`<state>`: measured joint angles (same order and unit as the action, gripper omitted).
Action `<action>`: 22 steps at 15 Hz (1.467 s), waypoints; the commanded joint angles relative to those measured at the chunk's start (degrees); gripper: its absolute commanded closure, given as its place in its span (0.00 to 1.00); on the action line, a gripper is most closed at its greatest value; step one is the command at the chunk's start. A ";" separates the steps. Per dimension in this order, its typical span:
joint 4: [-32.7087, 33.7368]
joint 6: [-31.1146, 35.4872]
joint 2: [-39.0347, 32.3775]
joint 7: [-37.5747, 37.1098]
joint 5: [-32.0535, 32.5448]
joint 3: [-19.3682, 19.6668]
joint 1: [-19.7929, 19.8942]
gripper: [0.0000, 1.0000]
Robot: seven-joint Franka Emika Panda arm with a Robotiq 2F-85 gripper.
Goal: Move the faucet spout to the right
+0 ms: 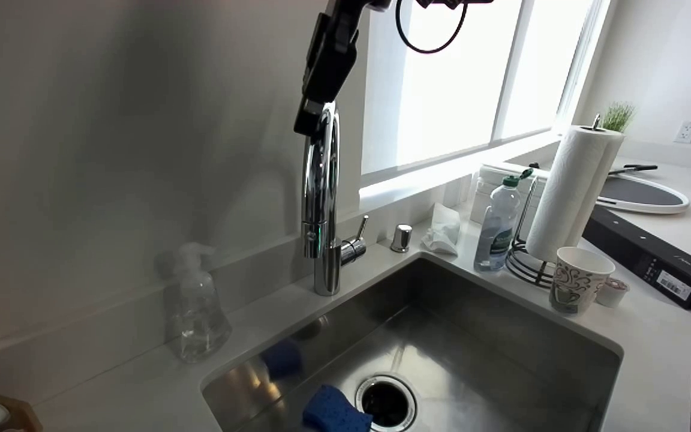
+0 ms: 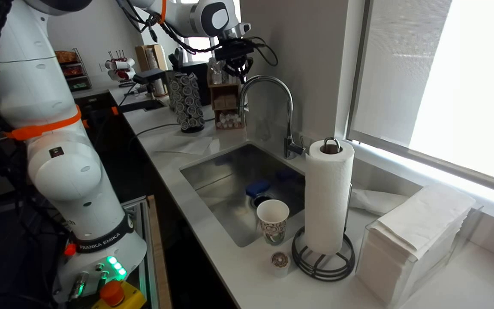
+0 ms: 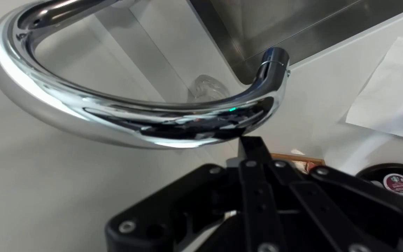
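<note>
Holding nothing, our gripper [image 3: 252, 141] has its fingers [image 3: 255, 150] together in one narrow black tip, right up by the outer curve of the spout [image 3: 187, 122]. Whether it's actually touching the chrome, we honestly can't tell from any view.

The spout's base [image 1: 326, 273] is planted on the counter [image 1: 657, 354] just behind the back edge of the sink [image 1: 501, 336], and the arch seems to point toward the sink corner nearest the soap bottle [image 1: 201, 318], so we reckon the swing right, over toward the paper towels [image 1: 570, 192], still needs doing.

Our worry: slick round tube, skinny tip. If we push too high, the tip probably skates over the top of the arch and the spout goes nowhere. If we lean in toward the base rather than across the tube, we'd be bending it instead of turning it. And the wall [image 1: 141, 150] looks close enough that a sloppy sweep could bang the arm [image 2: 37, 94] into it.

Stuff we can't make out: the base is cropped from the wrist view, the cable [image 1: 427, 51] and most of the arm run off the top edge in an exterior view, the soap bottle nearly melts into the wall, and the paper towels [image 2: 328, 201] hide one sink corner in an exterior view.
</note>
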<state>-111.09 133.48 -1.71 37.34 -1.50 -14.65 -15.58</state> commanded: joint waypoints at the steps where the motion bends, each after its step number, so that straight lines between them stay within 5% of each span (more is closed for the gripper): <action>1: -0.81 0.47 -0.07 1.09 0.74 -0.14 0.49 1.00; 7: -1.75 5.60 -0.62 1.43 0.93 -0.16 0.57 1.00; 22: -3.05 -5.19 2.78 -6.30 10.80 1.71 2.18 1.00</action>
<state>-111.92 131.10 -1.48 33.56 6.70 -13.46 -14.25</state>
